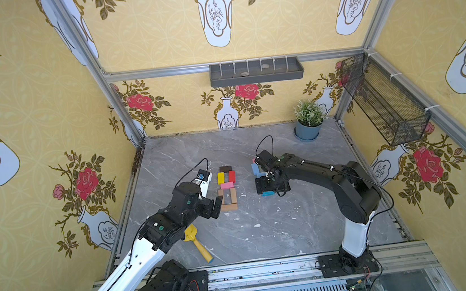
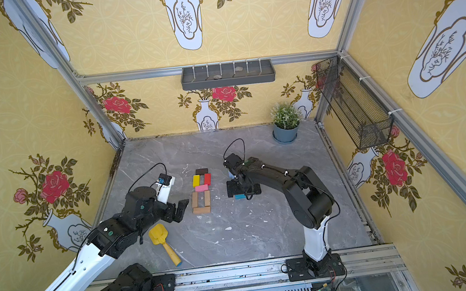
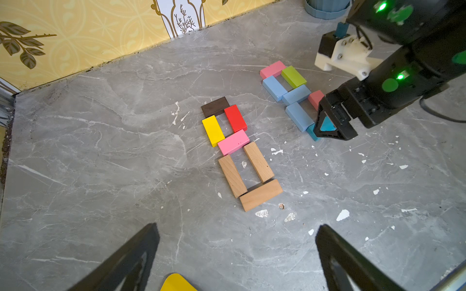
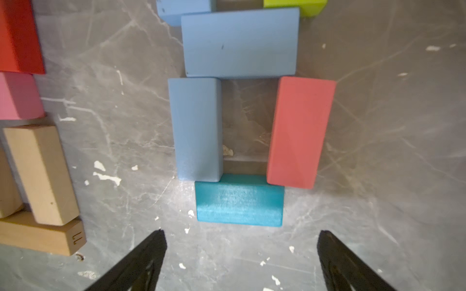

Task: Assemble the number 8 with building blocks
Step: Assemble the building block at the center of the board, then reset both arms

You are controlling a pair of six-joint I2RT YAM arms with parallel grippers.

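Two block figures lie flat on the grey marble table (image 1: 265,237). The left figure is made of dark brown (image 3: 215,106), yellow (image 3: 213,130), red (image 3: 235,118), pink (image 3: 233,142) and three tan wood bricks (image 3: 258,161). The right figure is made of pink, green (image 3: 293,76), light blue (image 4: 239,42) and salmon (image 4: 301,132) bricks, with a teal brick (image 4: 239,202) at its near end. My right gripper (image 4: 242,234) hovers open just over the teal brick, holding nothing. My left gripper (image 3: 238,229) stands open and empty beside the tan bricks.
A yellow toy shovel (image 1: 196,241) lies near the left arm. A potted plant (image 1: 309,120) stands at the back right. A black mesh basket (image 1: 383,101) hangs on the right wall and a grey shelf tray (image 1: 256,71) on the back wall.
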